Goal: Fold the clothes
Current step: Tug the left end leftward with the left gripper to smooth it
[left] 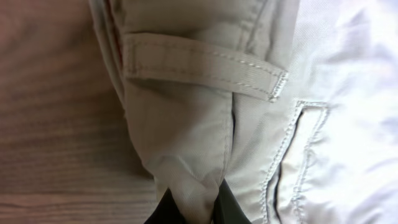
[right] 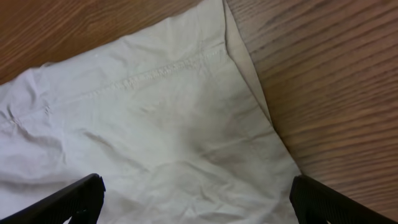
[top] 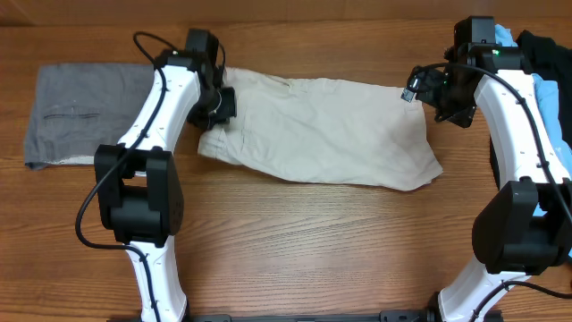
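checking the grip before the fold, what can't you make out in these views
Left wrist view: left pincer is mostly below the bottom edge; the shorts cover its tips, so layers pinched are unclear.
Right wrist view: right pincer, all but its tips, cut off by the bottom edge.
Overhead: dark and blue clothes cut off by the right edge.

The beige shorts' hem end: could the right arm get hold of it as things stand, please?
Probably yes. The right gripper hangs open directly above that end of the shorts, and nothing lies between it and the cloth.
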Controlling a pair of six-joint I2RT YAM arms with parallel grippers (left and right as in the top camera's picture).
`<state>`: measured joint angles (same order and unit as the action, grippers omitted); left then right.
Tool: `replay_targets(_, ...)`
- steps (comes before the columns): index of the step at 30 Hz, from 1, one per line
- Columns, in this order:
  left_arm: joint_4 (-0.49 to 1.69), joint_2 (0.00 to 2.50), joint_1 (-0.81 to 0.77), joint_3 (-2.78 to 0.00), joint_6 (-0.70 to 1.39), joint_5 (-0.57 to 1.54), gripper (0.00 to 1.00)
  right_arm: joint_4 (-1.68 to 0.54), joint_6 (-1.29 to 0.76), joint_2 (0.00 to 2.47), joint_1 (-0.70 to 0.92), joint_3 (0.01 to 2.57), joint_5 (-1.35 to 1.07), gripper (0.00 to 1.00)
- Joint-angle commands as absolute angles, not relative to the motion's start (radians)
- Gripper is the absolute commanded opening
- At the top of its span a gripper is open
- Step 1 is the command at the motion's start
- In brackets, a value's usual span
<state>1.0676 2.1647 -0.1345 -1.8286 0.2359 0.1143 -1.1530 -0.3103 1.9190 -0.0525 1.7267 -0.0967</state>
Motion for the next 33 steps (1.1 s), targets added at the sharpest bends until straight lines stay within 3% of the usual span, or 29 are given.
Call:
replay_targets(1,1.075,2.172,-0.138,-1.857,0.226,0.092,0.04,-1.161,-0.307,1.92,-0.057,1.734,-0.091,1.0)
replay_targets(9,1.046,2.172,-0.138,-1.763,0.256,0.007,0.04,-1.165,-0.307,1.923,-0.056,1.723,-0.091,1.0)
replay_targets(11,1.011,2.172,-0.138,-1.712,0.256,0.005,0.1,-1.165,-0.307,1.924,-0.056,1.722,-0.091,1.0)
replay_targets(12,0.993,2.172,-0.138,-1.686,0.256,-0.007,0.16,-1.165,-0.307,1.924,-0.056,1.722,-0.091,1.0)
replay_targets(13,0.97,2.172,-0.136,-1.657,0.258,-0.029,0.33,-1.165,-0.307,1.924,-0.056,1.722,-0.091,1.0)
replay_targets(14,0.954,2.172,-0.132,-1.634,0.259,-0.053,0.61,-1.165,-0.307,1.924,-0.056,1.722,-0.091,1.0)
replay_targets(15,0.944,2.172,-0.126,-1.62,0.259,-0.072,0.78,-1.165,-0.307,1.924,-0.056,1.722,-0.091,1.0)
replay_targets(17,0.951,2.172,-0.107,-1.621,0.258,-0.08,0.89,-1.165,-0.307,1.925,-0.056,1.722,-0.091,1.0)
replay_targets(24,1.1,2.167,-0.024,-1.752,0.226,0.074,0.91,-1.165,-0.307,1.925,-0.056,1.722,-0.091,1.0)
replay_targets(33,1.151,2.171,-0.001,-1.682,0.09,0.218,0.88,-1.161,-0.307,1.925,-0.056,1.722,-0.091,1.0)
